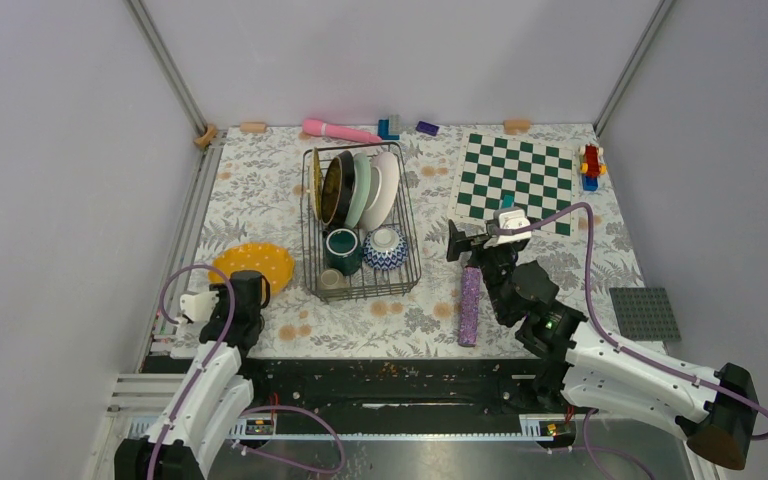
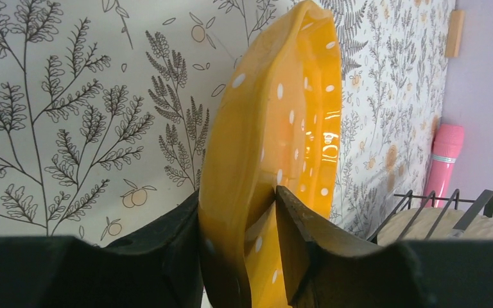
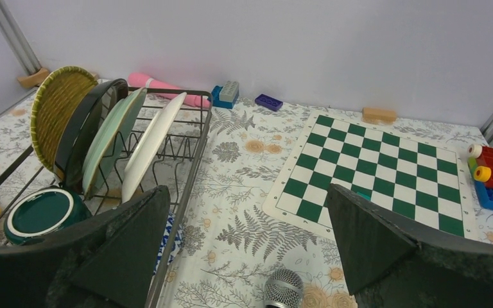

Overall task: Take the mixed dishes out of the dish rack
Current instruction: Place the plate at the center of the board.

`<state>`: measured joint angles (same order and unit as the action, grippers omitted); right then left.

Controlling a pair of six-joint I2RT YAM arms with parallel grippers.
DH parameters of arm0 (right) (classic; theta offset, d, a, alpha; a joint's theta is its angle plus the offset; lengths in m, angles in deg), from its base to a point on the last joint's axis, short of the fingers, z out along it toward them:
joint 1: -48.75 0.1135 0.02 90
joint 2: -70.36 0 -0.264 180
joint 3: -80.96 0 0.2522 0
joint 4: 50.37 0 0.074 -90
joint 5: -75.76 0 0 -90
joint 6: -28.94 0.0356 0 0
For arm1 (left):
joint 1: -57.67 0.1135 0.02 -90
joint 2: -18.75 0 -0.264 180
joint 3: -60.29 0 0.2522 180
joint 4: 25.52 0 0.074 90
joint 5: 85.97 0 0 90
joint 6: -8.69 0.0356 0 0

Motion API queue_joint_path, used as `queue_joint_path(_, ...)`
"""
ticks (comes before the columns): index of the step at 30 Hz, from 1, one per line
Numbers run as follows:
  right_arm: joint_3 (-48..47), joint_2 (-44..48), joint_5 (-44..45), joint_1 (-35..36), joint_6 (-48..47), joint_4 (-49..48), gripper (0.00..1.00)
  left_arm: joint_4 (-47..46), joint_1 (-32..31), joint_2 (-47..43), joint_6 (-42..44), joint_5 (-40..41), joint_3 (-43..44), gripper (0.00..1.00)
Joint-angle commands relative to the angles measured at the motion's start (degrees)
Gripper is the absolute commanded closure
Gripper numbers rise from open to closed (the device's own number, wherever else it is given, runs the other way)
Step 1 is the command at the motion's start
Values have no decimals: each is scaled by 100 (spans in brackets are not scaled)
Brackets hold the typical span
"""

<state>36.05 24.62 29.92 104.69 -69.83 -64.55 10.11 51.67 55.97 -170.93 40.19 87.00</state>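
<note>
Left fingers (image 1: 249, 284) in top view: at near edge of yellow white-dotted round plate (image 1: 265, 258), tilted over floral counter (image 1: 410, 320) just left of black wire dish rack (image 1: 360, 290) – looks like drop-off spot. Right fingers (image 1: 468, 252) hover right of rack.
Left wrist: fingers straddle plate rim; gripping or loosening, can't tell.
Right wrist: fingers spread wide, empty, facing upright plates (image 3: 151, 138) in rack, probably next pick.

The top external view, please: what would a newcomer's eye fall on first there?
Probably the yellow dotted plate left of the dish rack, its rim between the jaws of the left end effector. Next come the upright plates at the rack's far end and the green-white chessboard to its right.
</note>
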Motion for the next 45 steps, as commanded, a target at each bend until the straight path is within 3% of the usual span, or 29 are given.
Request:
queue_joint_path(1,-9,8,277,30,-99,-422,0,-185,29,-36,-103,-99,-31,60)
queue_joint_path(18,2,60,118,27,33,-273,0,106,37,6,-126,-468,-184,49)
queue_joint_path(25,-112,39,136,28,97,-30,0,626,44,-205,-84,-463,-25,15)
queue_joint_path(29,-160,5,132,29,136,79,0,1068,46,-464,-60,-394,155,2)
queue_joint_path(42,-316,-35,97,28,288,397,0,3192,47,-1097,194,59,1414,1)
queue_joint_path(45,-447,-76,6,22,477,657,0,3199,46,-1184,745,26,1804,1)
